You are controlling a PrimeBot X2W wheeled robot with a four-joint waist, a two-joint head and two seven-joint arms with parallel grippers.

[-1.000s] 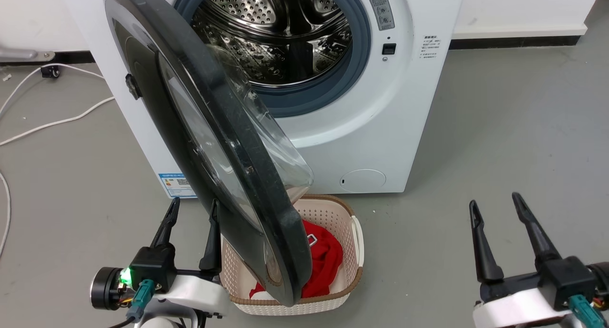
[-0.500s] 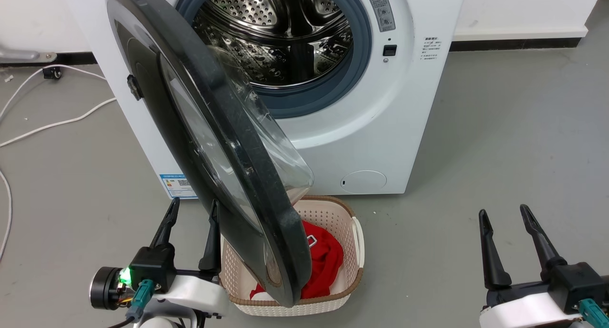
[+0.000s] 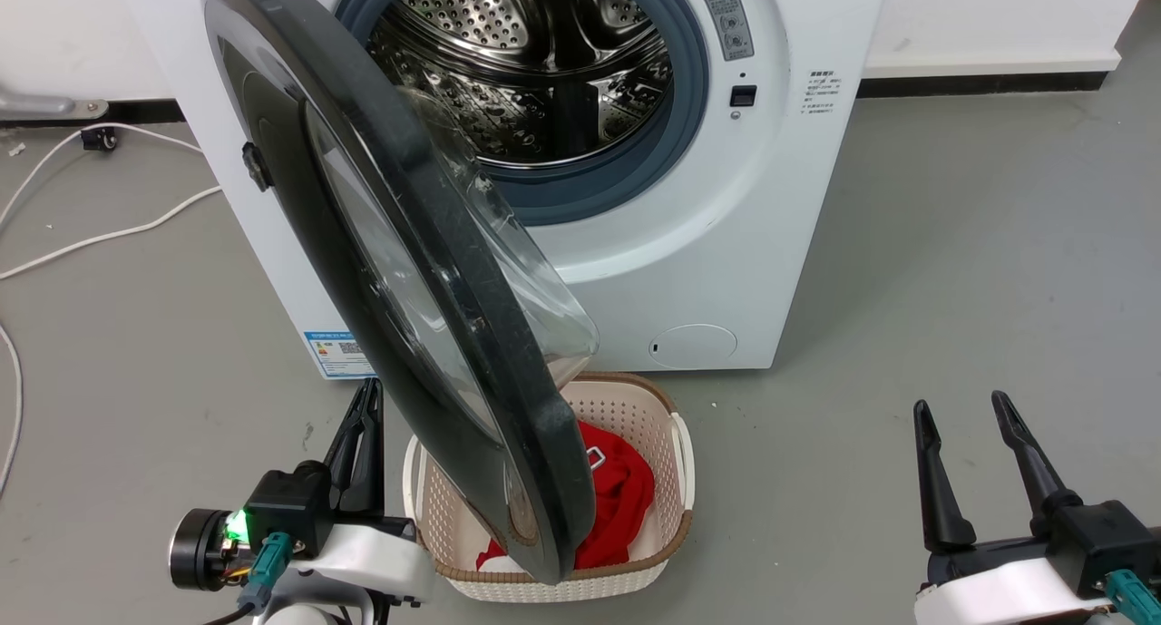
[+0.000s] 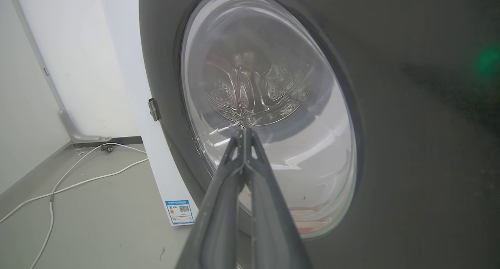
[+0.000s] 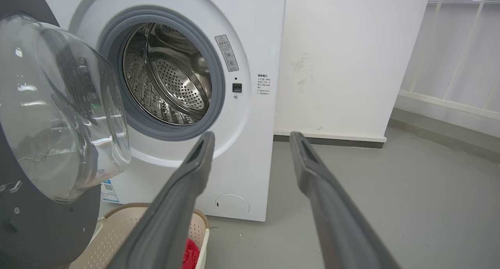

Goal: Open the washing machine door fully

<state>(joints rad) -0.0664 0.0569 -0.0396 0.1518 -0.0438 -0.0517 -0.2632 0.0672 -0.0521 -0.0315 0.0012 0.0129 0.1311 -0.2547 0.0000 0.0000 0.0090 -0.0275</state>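
Beside the half-open washing machine door (image 3: pixel 399 271), blue QR-code label (image 3: pixel 337 353), print illegible.

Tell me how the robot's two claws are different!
The left gripper is shut, fingers pressed together; the right gripper is open, fingers spread apart. The left gripper sits close by the outer face of the washing machine door; the right gripper hangs over the floor, well away from it. Both have long dark fingers.
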